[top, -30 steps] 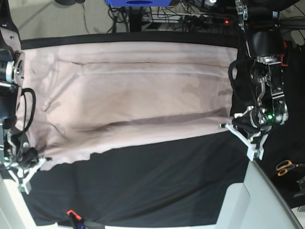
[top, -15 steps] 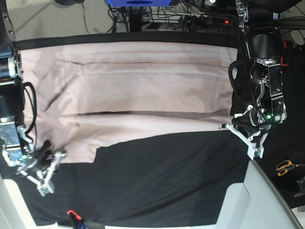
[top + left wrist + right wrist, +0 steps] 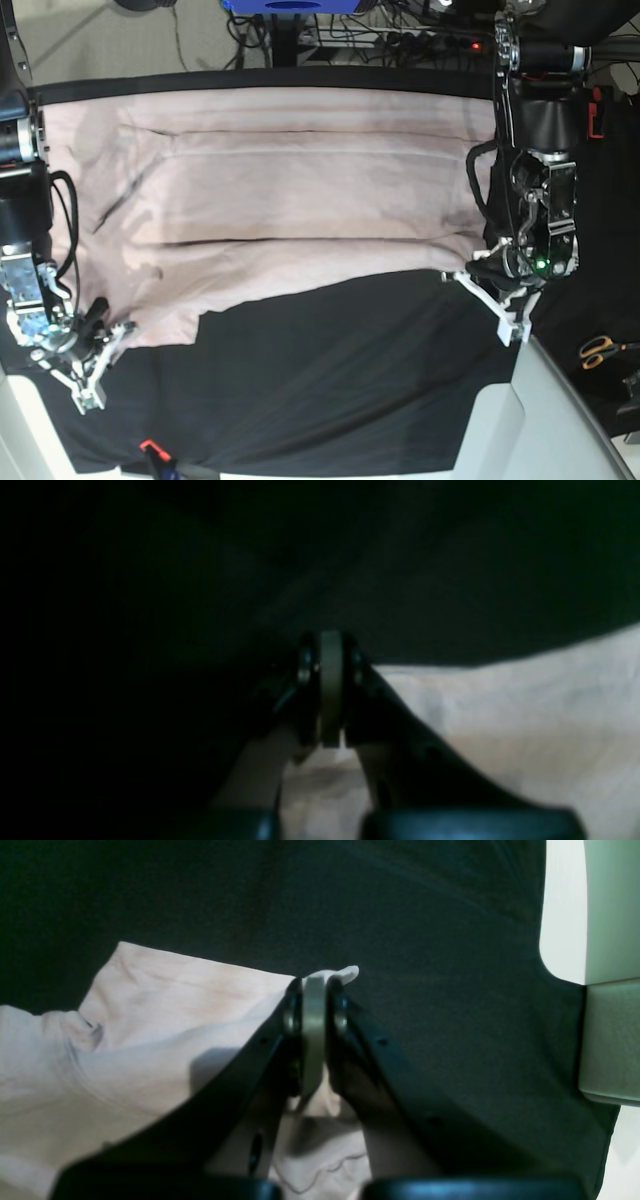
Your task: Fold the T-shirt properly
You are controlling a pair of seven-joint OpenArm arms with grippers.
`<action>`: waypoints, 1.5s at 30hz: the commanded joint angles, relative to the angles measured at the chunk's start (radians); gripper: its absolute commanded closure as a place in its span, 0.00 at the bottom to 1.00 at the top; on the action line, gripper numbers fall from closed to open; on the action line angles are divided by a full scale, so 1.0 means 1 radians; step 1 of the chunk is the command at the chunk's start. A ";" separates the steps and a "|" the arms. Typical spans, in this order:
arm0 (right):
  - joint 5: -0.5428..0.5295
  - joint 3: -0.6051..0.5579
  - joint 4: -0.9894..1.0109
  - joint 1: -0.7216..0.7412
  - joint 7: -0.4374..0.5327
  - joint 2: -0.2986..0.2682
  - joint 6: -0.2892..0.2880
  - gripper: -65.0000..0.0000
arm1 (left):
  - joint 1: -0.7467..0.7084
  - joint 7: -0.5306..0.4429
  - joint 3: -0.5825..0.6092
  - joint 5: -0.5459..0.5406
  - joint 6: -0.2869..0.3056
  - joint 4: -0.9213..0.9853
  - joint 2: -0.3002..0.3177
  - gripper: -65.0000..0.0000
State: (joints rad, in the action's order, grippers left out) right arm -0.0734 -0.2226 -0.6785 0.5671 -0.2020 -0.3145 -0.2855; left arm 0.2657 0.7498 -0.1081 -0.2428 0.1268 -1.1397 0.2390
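Where the left wrist view is considered, the left gripper (image 3: 330, 695) is seen with its jaws pressed together on an edge of the T-shirt (image 3: 525, 740), pale cloth being pinched just below the tips; the rest is too dark to read, so the depth of the bite cannot be told, and a thin bite could be lost if the cloth is pulled taut.

From the right wrist view, the right gripper (image 3: 314, 1035) is likewise clamped on a corner of the T-shirt (image 3: 140, 1040), a small tongue of fabric poking past the tips. Only that little tab may be held, so it could slip free.

From the base view, the T-shirt (image 3: 290, 200) is spread along the far edge of the black table cloth (image 3: 340, 390), both lower corners being held. Uneven lifting could skew the fold.
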 commanded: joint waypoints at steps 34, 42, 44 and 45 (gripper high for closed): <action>-0.009 0.091 0.193 0.015 0.361 -0.012 0.075 0.98 | 0.249 -0.335 0.143 -0.007 -0.002 0.304 -0.011 1.00; -0.007 0.090 0.193 0.023 0.419 -0.012 0.075 0.98 | 0.283 -0.335 0.141 -0.007 -0.003 0.303 -0.005 1.00; -0.007 0.088 0.193 0.023 0.421 -0.012 0.075 0.98 | 0.283 -0.335 0.141 -0.007 -0.003 0.301 -0.005 1.00; -0.007 0.088 0.193 0.023 0.418 -0.012 0.075 0.98 | 0.281 -0.335 0.141 -0.007 -0.003 0.301 -0.005 1.00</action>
State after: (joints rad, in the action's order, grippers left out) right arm -0.0769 -0.1371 -0.4702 0.5537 0.1871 -0.3122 -0.2169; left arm 0.5121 0.4377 0.0360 -0.2428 0.1230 -0.8196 0.2245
